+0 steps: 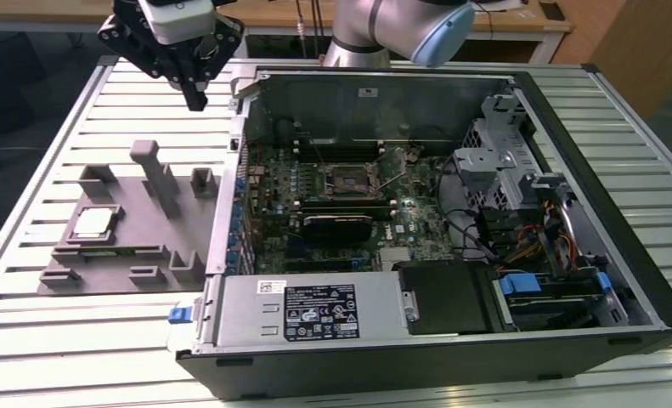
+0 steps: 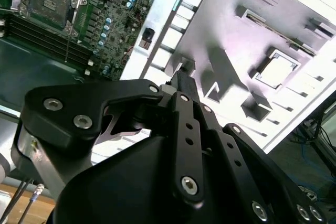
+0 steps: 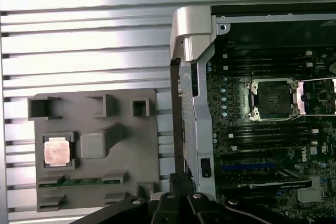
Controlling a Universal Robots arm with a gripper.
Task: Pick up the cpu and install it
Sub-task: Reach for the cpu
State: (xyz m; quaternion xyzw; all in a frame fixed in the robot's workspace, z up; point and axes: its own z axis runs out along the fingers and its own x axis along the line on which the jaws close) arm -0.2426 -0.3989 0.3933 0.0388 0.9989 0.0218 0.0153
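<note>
The cpu (image 1: 93, 223), a small square chip with a silvery top, lies in a recess of the grey plastic holder (image 1: 143, 255) on the exterior view's left; both wrist views show the cpu (image 2: 276, 69) (image 3: 56, 151) there too. My gripper (image 1: 196, 100) hangs high above the slatted table behind the holder, beside the case's corner, well apart from the chip. Its fingers (image 2: 181, 74) meet at a tip, shut on nothing. The black metal-framed socket (image 1: 351, 180) (image 3: 272, 98) sits on the motherboard with its frame lifted.
The open computer case (image 1: 607, 170) covers the table's middle and the exterior view's right, with a power supply (image 1: 313, 310) along its near side. Grey posts (image 1: 149, 170) rise from the holder. A memory stick (image 3: 79, 181) lies in one holder slot.
</note>
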